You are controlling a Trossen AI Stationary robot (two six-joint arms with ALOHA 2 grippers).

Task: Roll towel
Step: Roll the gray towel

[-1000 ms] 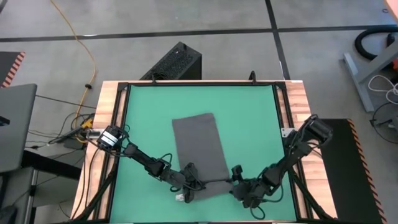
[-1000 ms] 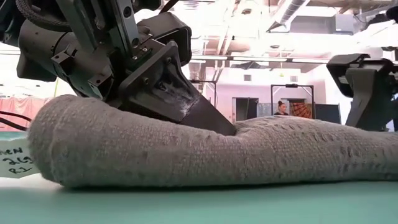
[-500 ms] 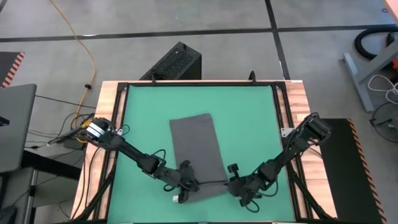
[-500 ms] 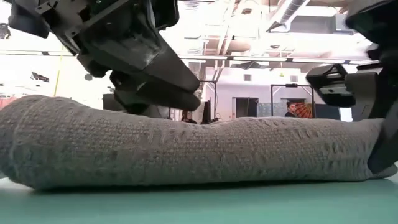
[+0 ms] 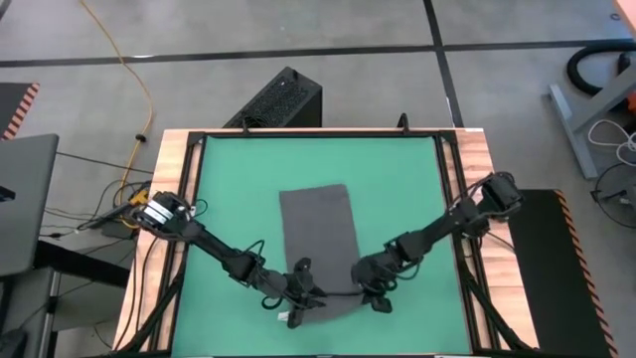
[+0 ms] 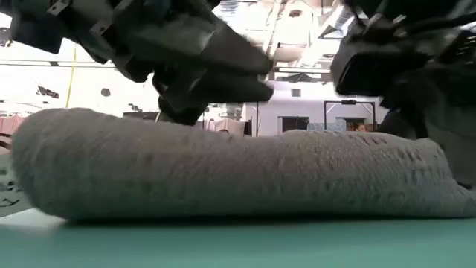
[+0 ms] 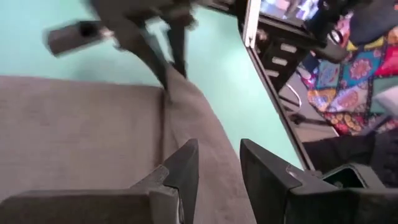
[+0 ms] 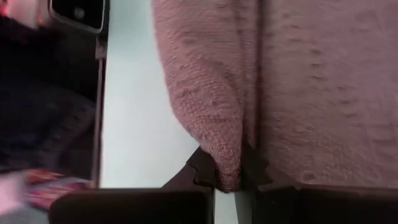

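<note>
The dark grey towel (image 5: pixel 318 234) lies flat along the green mat (image 5: pixel 234 189), with its near end rolled into a thick roll (image 6: pixel 223 175). A small white tag (image 5: pixel 288 318) sticks out at the roll's left end. My left gripper (image 7: pixel 217 168) hovers just above the left part of the roll; its fingers are open and the roll runs below the gap. My right gripper (image 5: pixel 370 290) is at the roll's right end, shut on the towel. My right gripper pinches a raised fold of the towel (image 8: pixel 227 163) at the right end of the roll between its two fingers. It comes slanting down from the table's right side. The roll lies on the mat; how many layers are in the pinch, I cannot tell.
A wooden table frame (image 5: pixel 179 199) surrounds the mat. A black box (image 5: pixel 283 99) stands on the floor beyond the far edge. Green mat lies bare on both sides of the towel and beyond its far end.
My left gripper has let go of the roll's top, opened and risen a little above it. My right gripper has turned almost in place and now sits on the roll's right end. The roll has stayed on the mat.
</note>
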